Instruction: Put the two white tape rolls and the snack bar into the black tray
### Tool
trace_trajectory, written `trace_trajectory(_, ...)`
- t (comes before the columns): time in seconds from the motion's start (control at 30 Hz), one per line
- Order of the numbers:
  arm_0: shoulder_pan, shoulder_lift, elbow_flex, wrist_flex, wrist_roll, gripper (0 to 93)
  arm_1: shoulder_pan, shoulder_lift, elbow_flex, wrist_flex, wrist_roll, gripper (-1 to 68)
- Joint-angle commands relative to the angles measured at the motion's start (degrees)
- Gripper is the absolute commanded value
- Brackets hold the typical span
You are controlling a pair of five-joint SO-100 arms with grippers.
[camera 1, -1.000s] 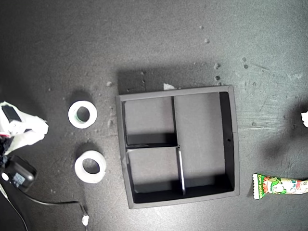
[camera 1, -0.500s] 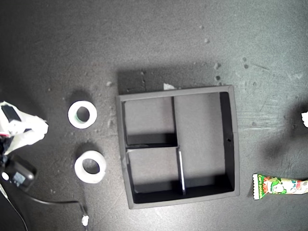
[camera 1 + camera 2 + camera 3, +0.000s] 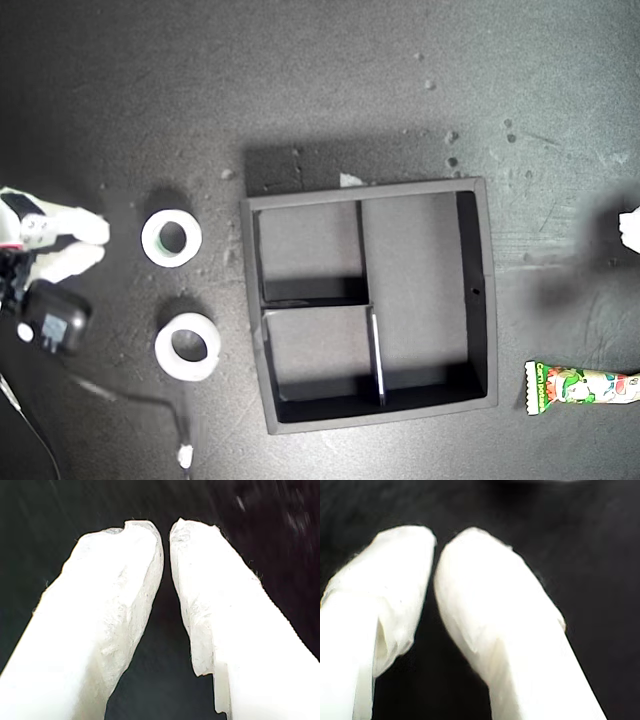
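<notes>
Exterior view: snack bar (image 3: 582, 386) lengthwise left-right

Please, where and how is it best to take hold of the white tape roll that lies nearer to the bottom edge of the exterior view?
The white ring-shaped tape roll lies flat with its round centre open upward. Probably best to come straight down from above, one finger into the hole, the other outside, pinching the wall on the side away from the square black plastic tray.
</notes>
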Motion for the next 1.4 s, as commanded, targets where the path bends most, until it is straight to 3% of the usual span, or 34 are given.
trace_trajectory(0.0, 3.25, 2.81, 3.16, -15.56, 12.92, 0.0, -1.49, 0.35, 0.7, -11.25, -19.86, 0.0)
trace_trajectory(0.03, 3.96, 2.81, 3.16, -17.14, 9.84, 0.0, -1.76, 0.35, 0.7, -13.54, -22.94, -0.1)
trace_trajectory(0.13, 3.43, 2.72, 3.16, -24.43, 15.56, 0.0, -2.37, 0.35, 0.7, -17.23, -29.36, -0.1)
trace_trajectory(0.27, 0.35, 2.81, 2.46, -32.78, 23.82, 0.1, 2.99, 0.35, 0.7, -18.37, -5.01, -0.3)
trace_trajectory(0.37, -1.85, 2.9, -0.62, -27.42, 19.42, 2.9, 5.19, 0.44, 0.7, -21.88, 12.04, -0.3)
trace_trajectory(0.53, 1.41, -4.13, -6.94, -21.71, 16.88, 6.3, 7.12, 0.44, 0.7, -21.97, 22.24, -0.5)
trace_trajectory(0.93, 2.64, -65.92, -46.93, -12.39, 18.11, 11.8, 7.29, 0.44, 0.7, -21.62, 17.23, -0.4)
trace_trajectory(1.37, 2.2, -76.11, -48.08, -11.51, 12.3, 14.7, 5.1, 0.44, 0.7, -20.48, 17.05, -0.4)
